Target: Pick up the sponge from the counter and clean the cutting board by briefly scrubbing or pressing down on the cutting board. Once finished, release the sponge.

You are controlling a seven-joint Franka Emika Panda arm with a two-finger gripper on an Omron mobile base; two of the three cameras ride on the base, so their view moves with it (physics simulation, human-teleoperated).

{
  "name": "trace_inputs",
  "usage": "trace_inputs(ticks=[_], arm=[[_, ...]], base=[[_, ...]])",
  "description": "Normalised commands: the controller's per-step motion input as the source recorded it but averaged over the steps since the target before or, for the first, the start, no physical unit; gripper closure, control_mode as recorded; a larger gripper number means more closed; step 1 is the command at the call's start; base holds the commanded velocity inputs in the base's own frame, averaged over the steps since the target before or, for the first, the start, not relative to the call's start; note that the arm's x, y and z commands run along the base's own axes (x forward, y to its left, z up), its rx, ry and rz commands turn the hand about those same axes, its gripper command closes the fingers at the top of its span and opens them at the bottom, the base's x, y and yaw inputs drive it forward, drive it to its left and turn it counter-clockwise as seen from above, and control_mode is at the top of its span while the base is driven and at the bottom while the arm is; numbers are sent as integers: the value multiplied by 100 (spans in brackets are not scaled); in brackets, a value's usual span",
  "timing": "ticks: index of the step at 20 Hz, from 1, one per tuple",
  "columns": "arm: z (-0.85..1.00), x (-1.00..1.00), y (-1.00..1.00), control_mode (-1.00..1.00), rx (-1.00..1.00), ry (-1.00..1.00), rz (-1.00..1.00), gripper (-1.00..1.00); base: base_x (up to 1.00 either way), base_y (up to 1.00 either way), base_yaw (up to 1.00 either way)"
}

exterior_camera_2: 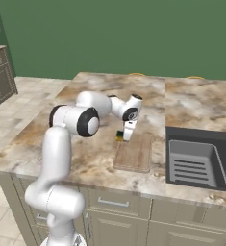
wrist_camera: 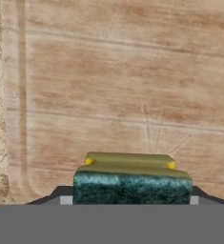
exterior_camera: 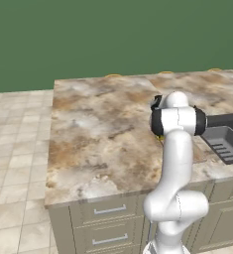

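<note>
The fingers (wrist_camera: 131, 202) are clamping the sponge (wrist_camera: 131, 178) by its ends, its long axis lying crosswise between them, and are hanging right over the cutting board (wrist_camera: 132, 86) near its edge by the surface (exterior_camera_2: 85, 153), so pressing means going straight down.

Green wall (exterior_camera: 113, 34) — pale tiled floor (exterior_camera: 14, 163)

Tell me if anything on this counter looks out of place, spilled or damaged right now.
Nothing stands out. The cutting board lies flat on the counter beside the sink, and the gripper holds the sponge over the board's corner. No spills or damage show.
</note>
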Motion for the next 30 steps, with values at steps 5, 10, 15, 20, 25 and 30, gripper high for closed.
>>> trace_inputs(ticks=[5,10,15,20,25,30], arm=[[-17,51,-22,-100,0,0,-1,100],[-28,30,-30,-100,0,0,-3,100],[-43,-2,-45,-100,0,-2,-2,100],[-56,-13,-46,-100,0,-6,-4,100],[-42,-22,-49,-100,0,-9,-7,100],[-21,-17,-43,-100,0,-9,-8,100]], base=[[0,0,0],[0,0,0],[0,0,0],[0,0,0],[0,0,0],[0,0,0]])
